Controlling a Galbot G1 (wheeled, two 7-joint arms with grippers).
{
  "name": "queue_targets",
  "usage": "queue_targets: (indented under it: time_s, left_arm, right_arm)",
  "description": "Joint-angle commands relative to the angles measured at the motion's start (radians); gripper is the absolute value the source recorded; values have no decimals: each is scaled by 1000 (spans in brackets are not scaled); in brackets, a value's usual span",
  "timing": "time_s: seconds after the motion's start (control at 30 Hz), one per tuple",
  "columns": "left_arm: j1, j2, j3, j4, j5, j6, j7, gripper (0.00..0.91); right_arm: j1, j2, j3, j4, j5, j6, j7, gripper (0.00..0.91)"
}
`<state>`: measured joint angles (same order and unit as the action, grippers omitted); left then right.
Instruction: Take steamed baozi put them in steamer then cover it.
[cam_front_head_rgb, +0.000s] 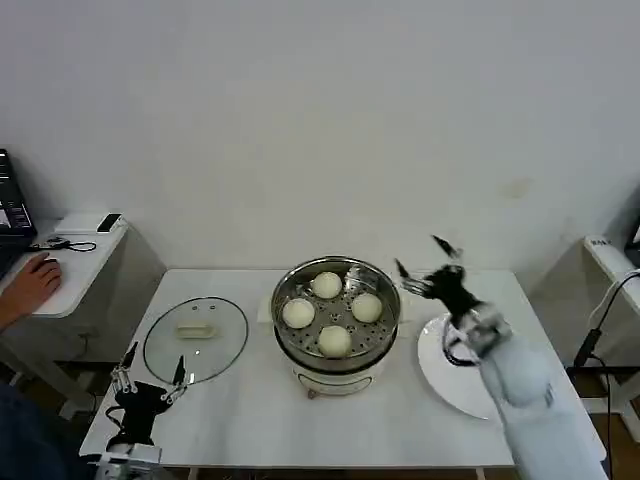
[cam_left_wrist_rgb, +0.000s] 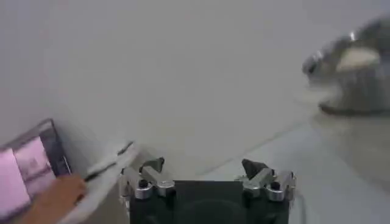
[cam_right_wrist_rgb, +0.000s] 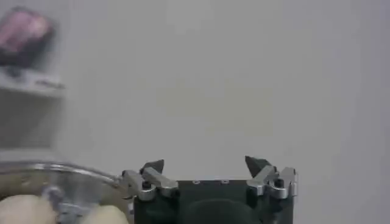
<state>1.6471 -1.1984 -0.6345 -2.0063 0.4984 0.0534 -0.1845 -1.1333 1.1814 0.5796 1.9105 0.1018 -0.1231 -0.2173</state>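
Four steamed baozi (cam_front_head_rgb: 332, 313) sat in the steamer (cam_front_head_rgb: 337, 352), uncovered. Cover (cam_front_head_rgb: 195, 338) lay flat to its left, just beyond the open, empty left gripper (cam_front_head_rgb: 151, 372), the nearer arm. Right gripper (cam_front_head_rgb: 422, 262), open, empty, hovered right of steamer.

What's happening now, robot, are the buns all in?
Four buns in steamer. Right gripper open, beside steamer above plate. Left gripper open, raised, near lid flat on table. Nothing blocking.

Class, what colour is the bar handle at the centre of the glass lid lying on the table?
Cream-white. The handle on the cover shows best in the head view.
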Motion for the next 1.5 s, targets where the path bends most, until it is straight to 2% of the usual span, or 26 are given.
queue_targets:
  time_s: [0.03,0.3,0.6,1.17,1.5]
  left_arm:
    - [-80,65,14,196,561,-63,-40,907]
    - [-241,108,72,373,606,-65,-33,907]
    - [-409,118,127,514,598,-70,-27,907]
    - [-560,97,219,727,615,-87,-42,907]
    - [-642,89,228,822,656,-103,-65,907]
  right_arm:
    - [-404,163,351,156,61,68,2,907]
    - [-449,160,420,180,105,71,21,907]
    - [-477,171,433,210,132,63,24,907]
    - [-509,206,451,237,125,72,19,907]
    - [-545,234,466,240,114,93,11,907]
